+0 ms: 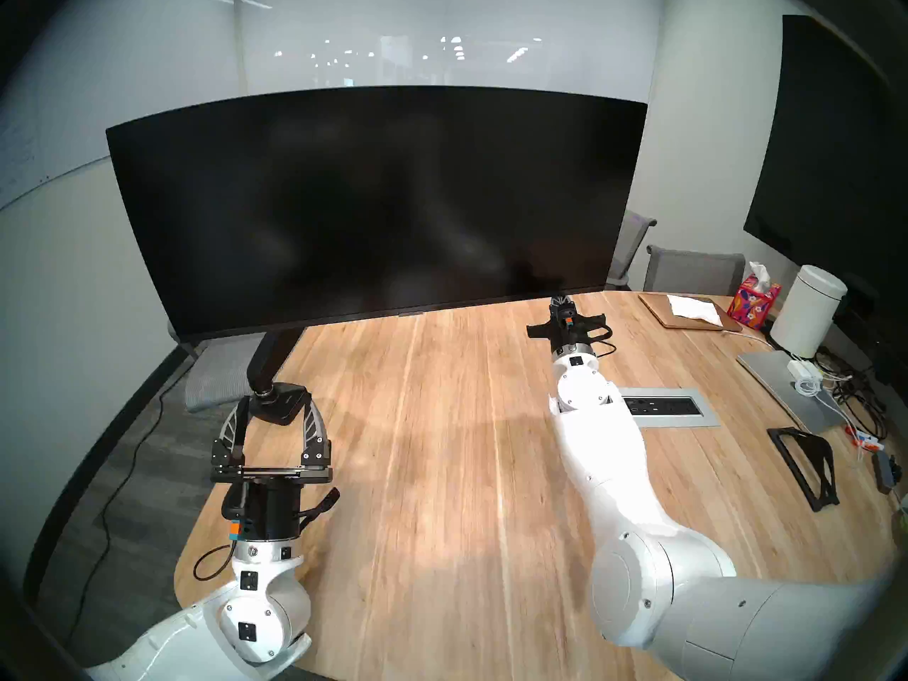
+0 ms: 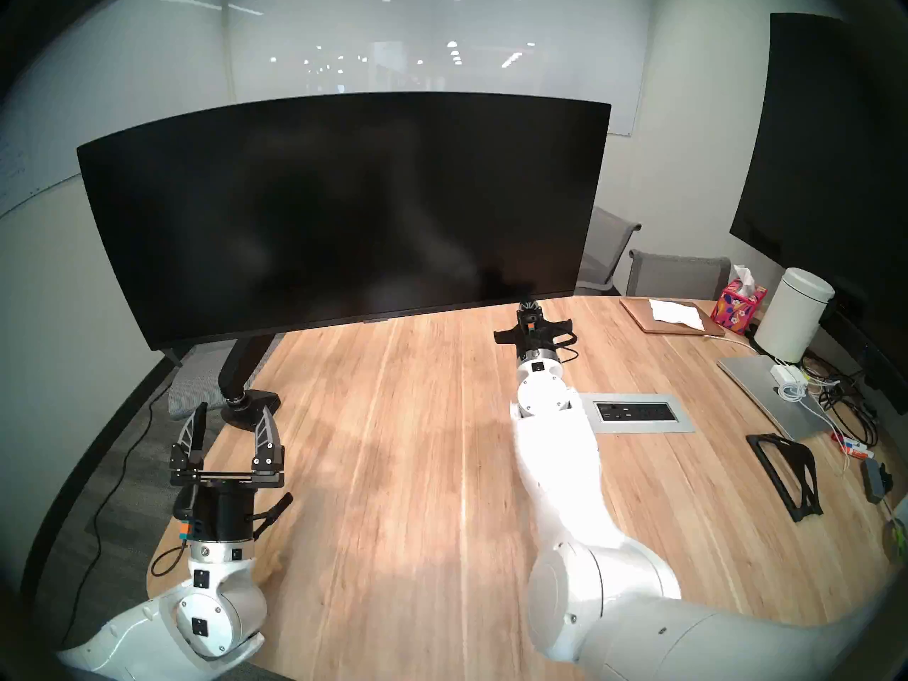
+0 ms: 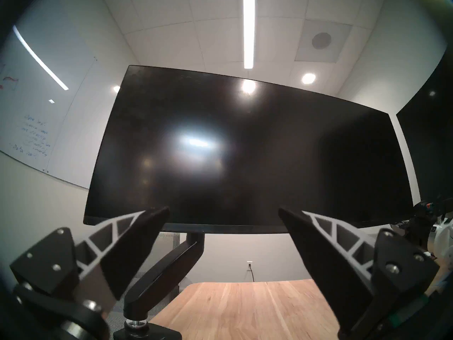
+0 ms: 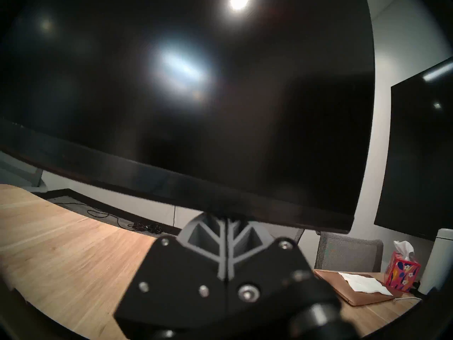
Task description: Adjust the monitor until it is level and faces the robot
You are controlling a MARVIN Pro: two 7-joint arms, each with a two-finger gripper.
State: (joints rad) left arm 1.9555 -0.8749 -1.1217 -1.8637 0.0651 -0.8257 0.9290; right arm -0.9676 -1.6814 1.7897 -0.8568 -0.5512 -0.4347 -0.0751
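Glossy curved monitor [image 1: 373, 203] tilts; ribbed left gripper [image 1: 273, 412] gapes, right gripper [image 4: 226, 224] pinched together, seemingly touching its bezel.

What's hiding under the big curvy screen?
Under the monitor: its black support arm, the wooden table, and the shut right gripper at its bottom edge. The screen hides the mount behind.

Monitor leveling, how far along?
Done: the right gripper is closed, its tips at the monitor's bottom edge near its right corner. In hand: working that edge. Left: the screen is visibly tilted, its right end higher. The left gripper hangs open near the stand base, holding nothing.
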